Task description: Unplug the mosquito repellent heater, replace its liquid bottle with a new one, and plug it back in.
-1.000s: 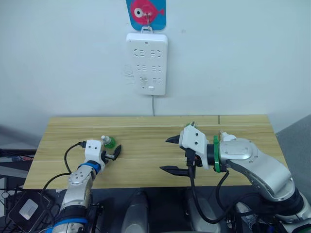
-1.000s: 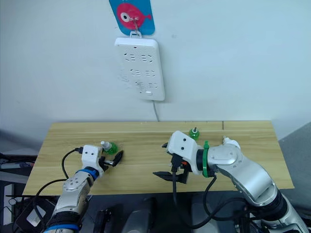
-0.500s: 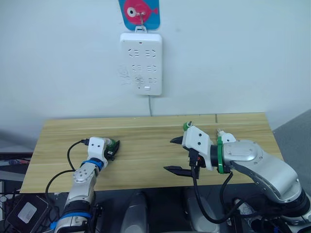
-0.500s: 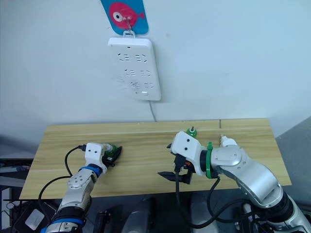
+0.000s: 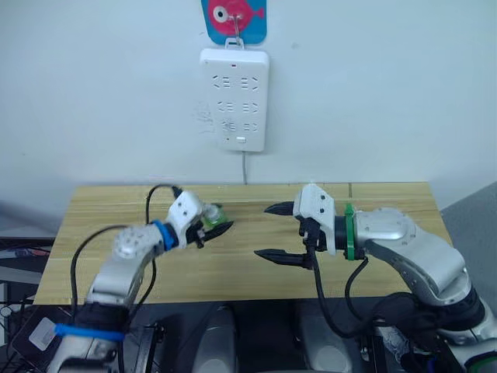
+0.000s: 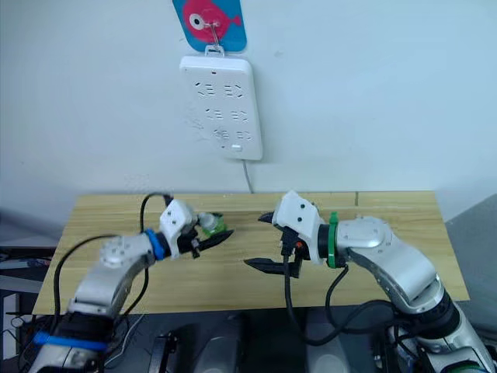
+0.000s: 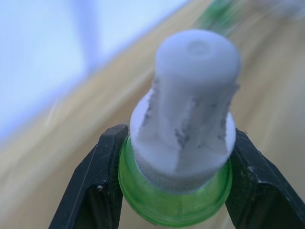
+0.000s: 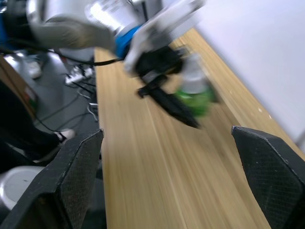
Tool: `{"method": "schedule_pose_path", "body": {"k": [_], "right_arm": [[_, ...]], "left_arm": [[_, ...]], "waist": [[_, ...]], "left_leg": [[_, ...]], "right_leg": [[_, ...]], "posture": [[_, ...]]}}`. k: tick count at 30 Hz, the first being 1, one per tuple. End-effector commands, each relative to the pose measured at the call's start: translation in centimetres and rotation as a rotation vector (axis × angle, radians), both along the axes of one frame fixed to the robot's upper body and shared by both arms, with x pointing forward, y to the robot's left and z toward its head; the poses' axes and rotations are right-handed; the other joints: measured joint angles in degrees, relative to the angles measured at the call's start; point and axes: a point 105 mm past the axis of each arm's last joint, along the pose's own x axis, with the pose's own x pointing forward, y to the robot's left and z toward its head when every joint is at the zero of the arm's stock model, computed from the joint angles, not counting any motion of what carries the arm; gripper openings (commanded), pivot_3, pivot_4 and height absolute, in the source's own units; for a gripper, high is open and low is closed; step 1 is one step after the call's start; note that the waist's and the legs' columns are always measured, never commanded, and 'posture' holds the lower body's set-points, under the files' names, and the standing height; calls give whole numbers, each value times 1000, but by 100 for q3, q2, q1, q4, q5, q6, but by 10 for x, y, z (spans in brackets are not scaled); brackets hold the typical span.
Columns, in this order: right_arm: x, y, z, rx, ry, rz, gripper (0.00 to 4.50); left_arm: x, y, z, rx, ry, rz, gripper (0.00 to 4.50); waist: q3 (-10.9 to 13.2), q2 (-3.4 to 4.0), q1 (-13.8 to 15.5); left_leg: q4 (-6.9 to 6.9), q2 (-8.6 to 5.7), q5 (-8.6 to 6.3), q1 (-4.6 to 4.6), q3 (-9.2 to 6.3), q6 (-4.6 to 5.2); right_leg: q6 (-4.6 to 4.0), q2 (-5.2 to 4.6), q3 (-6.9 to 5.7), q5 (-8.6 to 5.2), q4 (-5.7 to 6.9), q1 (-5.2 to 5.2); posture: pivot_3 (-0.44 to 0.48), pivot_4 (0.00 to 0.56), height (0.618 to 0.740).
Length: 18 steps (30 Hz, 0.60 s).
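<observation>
New bottle [image 7: 177,157]: small translucent green bottle with a white ribbed screw cap; I have it lifted off the tabletop [image 5: 233,268], out in front of the wall power strip [image 5: 234,99] and a little to my left of it, cap pointing up toward my left.

Left gripper [image 5: 208,228]: pinched on the new bottle. In the left wrist view both black fingers [image 7: 90,191] press the green shoulder just under the cap, one on each side.

Right gripper [image 5: 273,231]: spread wide and holding nothing, facing the left gripper from near by, below the power strip and slightly to my right of it.

Handling, as I judge it: light, rigid plastic, round and smooth, so it may twist or slip between flat fingers. The liquid inside shifts the weight a little when the bottle tilts. The ribbed cap offers the surest bite.

Where to hold: I would leave the left fingers on the green shoulder and bring the right gripper onto the white cap [image 7: 190,95] across its ribs, squarely, so the cap can be turned off without the body spinning.

Risk: too hard a squeeze on the thin green wall could dent it or squirt it out of the pinch. A tilt once the cap is off could spill liquid.

Power strip: white, hung on the wall under a fish-shaped hook plate [image 5: 234,19]. The sockets I can see are empty.

Not seen clearly by me now: the heater and its capless old bottle.
</observation>
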Motion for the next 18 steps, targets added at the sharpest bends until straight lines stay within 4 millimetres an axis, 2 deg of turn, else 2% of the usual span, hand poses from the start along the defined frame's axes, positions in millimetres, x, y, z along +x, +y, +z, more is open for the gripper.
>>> {"method": "schedule_pose_path", "body": {"k": [1,7,12,18], "right_arm": [[-2,5,6,13,12,49,4500],[18,17,17,58,3,10,4500],[23,20,20,71,-2,5,4500],[25,30,22,101,1,6,4500]], "left_arm": [[-19,-24,18,6,61,-214,2261],[-30,-38,33,111,73,-419,2261],[-26,-42,41,131,39,-452,2261],[-27,-45,41,143,14,-472,2261]], "waist": [[-14,-2,-17],[-29,-4,-118],[-107,-11,-129],[-163,-11,-159]], "left_leg": [[-1,1,2,-2,2,-4],[0,10,12,-35,8,-21],[12,2,16,-77,5,-28],[12,1,19,-77,5,-32]], "right_leg": [[0,2,0,0,2,-7],[-5,10,1,3,11,-53],[-2,5,0,6,9,-82],[-1,3,0,7,14,-85]], "posture": [[-105,218,734],[-123,187,734],[-127,175,734],[-122,166,734]]}}
